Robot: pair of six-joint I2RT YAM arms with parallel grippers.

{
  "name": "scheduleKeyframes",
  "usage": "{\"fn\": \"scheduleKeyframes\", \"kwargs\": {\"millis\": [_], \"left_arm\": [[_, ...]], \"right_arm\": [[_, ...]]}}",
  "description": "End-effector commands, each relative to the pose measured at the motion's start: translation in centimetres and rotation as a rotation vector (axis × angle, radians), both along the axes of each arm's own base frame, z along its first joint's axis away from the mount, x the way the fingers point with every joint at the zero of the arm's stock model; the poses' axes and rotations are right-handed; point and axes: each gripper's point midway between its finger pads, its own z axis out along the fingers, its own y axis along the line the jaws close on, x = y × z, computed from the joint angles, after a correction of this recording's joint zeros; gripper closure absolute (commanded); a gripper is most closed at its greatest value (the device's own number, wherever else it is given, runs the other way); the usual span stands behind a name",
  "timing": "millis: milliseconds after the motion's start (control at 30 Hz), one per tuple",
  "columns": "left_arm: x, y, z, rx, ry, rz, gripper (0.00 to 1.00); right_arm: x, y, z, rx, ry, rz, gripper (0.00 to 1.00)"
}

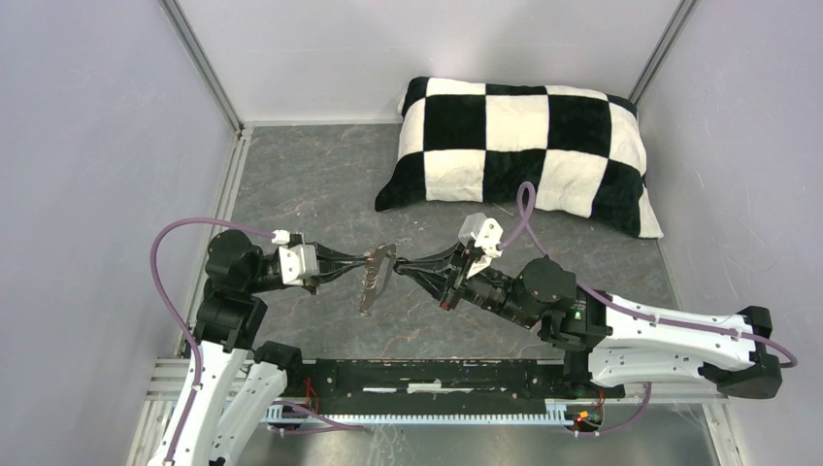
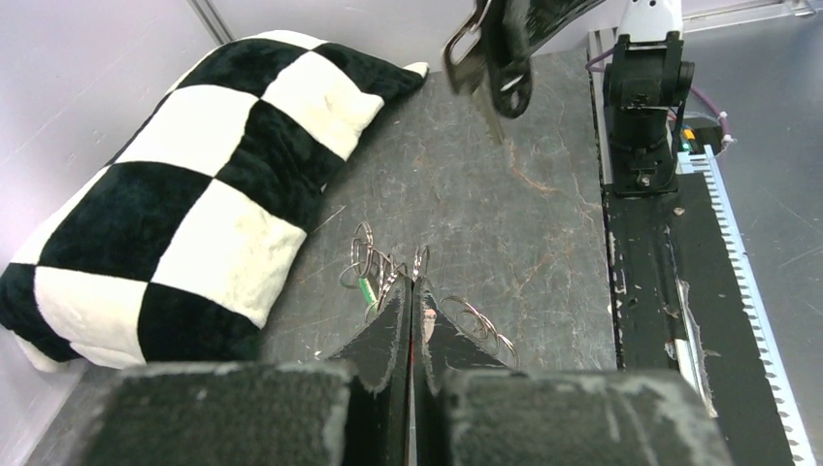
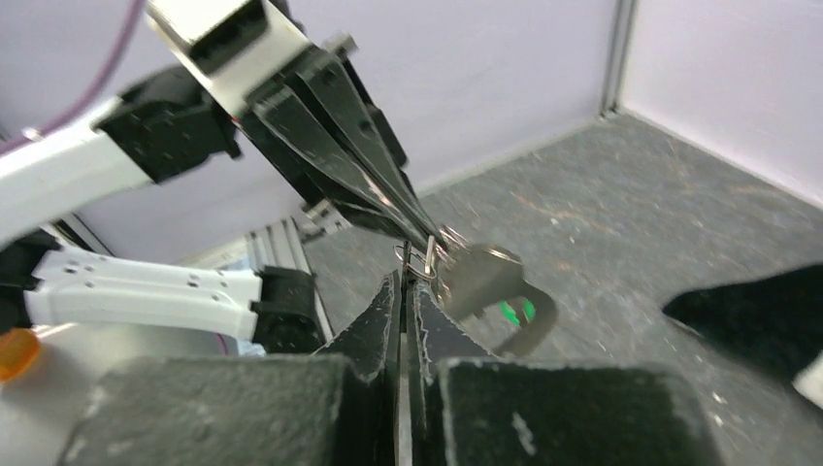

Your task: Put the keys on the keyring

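My left gripper point(image 1: 369, 260) is shut on the keyring point(image 1: 377, 277), a flat grey-brown fob hanging at its tips above the table. In the left wrist view the shut fingers point(image 2: 412, 283) hide the fob. Only wire rings point(image 2: 480, 325) and a green tag point(image 2: 367, 289) show beside them. My right gripper point(image 1: 401, 264) faces it tip to tip, shut on a toothed key point(image 2: 490, 116) with a black oblong tag point(image 2: 514, 89). In the right wrist view the keyring's grey fob point(image 3: 480, 277) and green tag point(image 3: 534, 325) sit just past my shut fingers point(image 3: 408, 277).
A black-and-white checked pillow point(image 1: 514, 146) lies at the back right and also shows in the left wrist view point(image 2: 194, 194). A black rail point(image 1: 427, 374) runs along the near edge. Grey walls close in on the left, the right and the back.
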Motion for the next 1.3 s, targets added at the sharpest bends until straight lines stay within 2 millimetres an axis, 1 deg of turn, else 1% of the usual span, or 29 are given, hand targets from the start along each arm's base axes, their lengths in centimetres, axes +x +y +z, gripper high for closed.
{"fn": "scheduleKeyframes", "kwargs": {"millis": [0, 167, 200, 300, 333, 367, 467, 567, 667, 733, 767, 867, 900, 933, 1067, 1100, 1167, 1200, 1267], "left_arm": [[-1.0, -0.2, -0.1, 0.015, -0.048, -0.056, 0.98], [-2.3, -0.4, -1.0, 0.021, -0.048, -0.135, 0.98], [-2.5, -0.4, -1.2, 0.027, -0.055, -0.153, 0.98], [-3.3, -0.5, -1.9, 0.042, -0.072, -0.204, 0.98], [-3.5, -0.5, -2.0, 0.041, -0.062, -0.219, 0.98], [-3.6, -0.6, -2.0, 0.039, -0.052, -0.229, 0.98], [-3.6, -0.7, -2.1, 0.038, -0.024, -0.245, 0.98], [-3.8, -0.7, -2.0, 0.035, -0.025, -0.258, 0.98], [-4.2, -0.7, -1.6, 0.029, -0.037, -0.285, 0.98], [-4.4, -0.8, -1.4, 0.026, -0.039, -0.303, 0.98], [-4.5, -0.8, -1.4, 0.025, -0.036, -0.310, 0.98], [-4.5, -0.8, -1.5, 0.027, -0.030, -0.318, 0.98], [-4.3, -0.8, -1.8, 0.030, -0.020, -0.315, 0.98], [-4.0, -0.8, -2.1, 0.036, -0.011, -0.301, 0.98], [-1.8, -0.8, -4.1, 0.067, 0.058, -0.217, 0.98], [-1.3, -0.9, -4.5, 0.069, 0.090, -0.199, 0.98], [-0.2, -1.0, -5.0, 0.069, 0.165, -0.163, 0.98], [0.1, -1.0, -5.2, 0.070, 0.185, -0.154, 0.98], [0.5, -1.1, -5.3, 0.071, 0.189, -0.150, 0.98]], "right_arm": [[1.5, -1.9, -2.7, -0.123, 0.044, -0.078, 0.99], [1.9, -2.5, -10.2, -0.248, 0.150, -0.087, 0.99], [2.0, -2.6, -12.3, -0.277, 0.183, -0.088, 0.99], [1.5, -2.4, -17.6, -0.316, 0.277, -0.049, 0.99], [1.2, -2.2, -18.9, -0.316, 0.304, -0.029, 0.99], [0.9, -2.2, -20.7, -0.334, 0.334, -0.018, 0.99], [0.2, -2.4, -24.2, -0.349, 0.379, 0.011, 0.99], [0.3, -2.9, -26.8, -0.384, 0.395, -0.005, 0.99], [0.6, -3.6, -28.3, -0.407, 0.388, -0.033, 0.99], [0.8, -3.9, -28.9, -0.409, 0.380, -0.048, 0.99], [0.9, -4.1, -29.3, -0.417, 0.378, -0.060, 0.98], [1.5, -4.4, -29.4, -0.438, 0.351, -0.083, 0.81], [1.8, -4.5, -29.2, -0.437, 0.340, -0.100, 0.73], [2.1, -4.6, -28.9, -0.435, 0.325, -0.112, 0.69], [2.9, -4.8, -28.1, -0.470, 0.277, -0.146, 0.66], [3.0, -4.9, -28.2, -0.482, 0.274, -0.149, 0.66], [3.1, -4.8, -27.6, -0.484, 0.262, -0.151, 0.65], [3.1, -4.5, -26.9, -0.469, 0.247, -0.142, 0.63], [3.2, -3.8, -24.6, -0.419, 0.188, -0.116, 0.56]]}}
